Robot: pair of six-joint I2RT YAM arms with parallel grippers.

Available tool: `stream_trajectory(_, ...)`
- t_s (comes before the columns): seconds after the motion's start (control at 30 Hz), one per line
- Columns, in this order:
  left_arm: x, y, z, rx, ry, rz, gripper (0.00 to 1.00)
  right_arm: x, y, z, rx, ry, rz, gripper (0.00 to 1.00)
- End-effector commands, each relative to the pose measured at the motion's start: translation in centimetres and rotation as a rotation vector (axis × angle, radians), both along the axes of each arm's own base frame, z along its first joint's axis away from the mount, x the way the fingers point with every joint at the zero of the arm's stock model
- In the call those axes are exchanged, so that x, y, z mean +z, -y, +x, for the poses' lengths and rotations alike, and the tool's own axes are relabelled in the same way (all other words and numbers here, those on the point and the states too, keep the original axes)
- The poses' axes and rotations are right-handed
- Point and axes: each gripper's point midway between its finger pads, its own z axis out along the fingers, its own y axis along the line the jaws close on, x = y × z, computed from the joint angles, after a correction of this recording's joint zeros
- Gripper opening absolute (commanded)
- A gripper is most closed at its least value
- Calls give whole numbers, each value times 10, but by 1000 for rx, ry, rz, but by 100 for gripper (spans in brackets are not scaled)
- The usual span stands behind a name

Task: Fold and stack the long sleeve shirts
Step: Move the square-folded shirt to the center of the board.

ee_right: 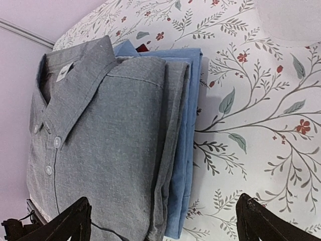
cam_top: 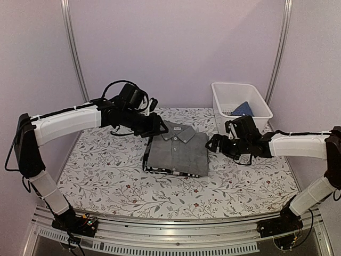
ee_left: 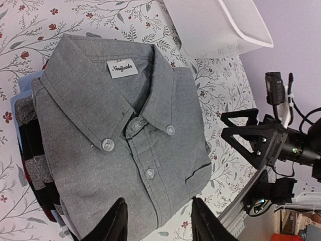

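Here, three shirts visibly stacked, grey shirt [cam_top: 178, 152] topmost, pale blue shirt [ee_right: 183, 150], checked shirt [ee_left: 32, 165], left fingers [ee_left: 116, 223] and right fingers [ee_right: 70, 223] parted.

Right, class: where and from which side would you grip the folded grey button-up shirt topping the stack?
Probably the right folded edge of the grey shirt, approached from the right: it sits stepped back over the pale blue shirt, so jaws could pinch it alone.

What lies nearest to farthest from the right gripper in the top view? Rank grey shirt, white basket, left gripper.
1. Grey shirt, just left of the right gripper.
2. White basket, behind it.
3. Left gripper, across the shirt.
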Motion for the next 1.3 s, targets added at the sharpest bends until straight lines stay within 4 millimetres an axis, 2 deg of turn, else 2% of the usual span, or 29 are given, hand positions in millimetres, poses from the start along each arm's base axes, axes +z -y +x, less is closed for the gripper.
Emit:
stream_trajectory(0.0,20,3,-4,-18,43,-29,44,24,-32,22,69,106,225,99)
stream_trajectory(0.07,24,1,-5,-17,55,-31,45,18,-36,30,67,106,240,99)
stream_trajectory(0.23,30,-7,-8,-15,79,-21,45,-11,-40,44,43,58,269,99)
stream_trajectory(0.43,33,-20,-10,0,89,-8,45,-41,-47,51,30,9,272,99)
stream_trajectory(0.67,38,-34,-9,20,96,-8,44,-71,-76,50,101,-57,288,99)
stream_trajectory(0.83,42,-47,-7,45,104,-10,44,-71,-113,45,155,-69,309,99)
stream_trajectory(0.9,44,-52,-8,53,104,-12,44,-71,-133,42,185,-76,320,99)
stream_trajectory(1.03,45,-63,-7,69,106,-11,44,-68,-181,36,245,-82,357,99)
stream_trajectory(1.17,46,-73,-7,80,105,-12,44,-60,-243,27,311,-83,397,99)
stream_trajectory(1.27,45,-76,-8,81,101,-16,44,-59,-266,22,334,-84,407,99)
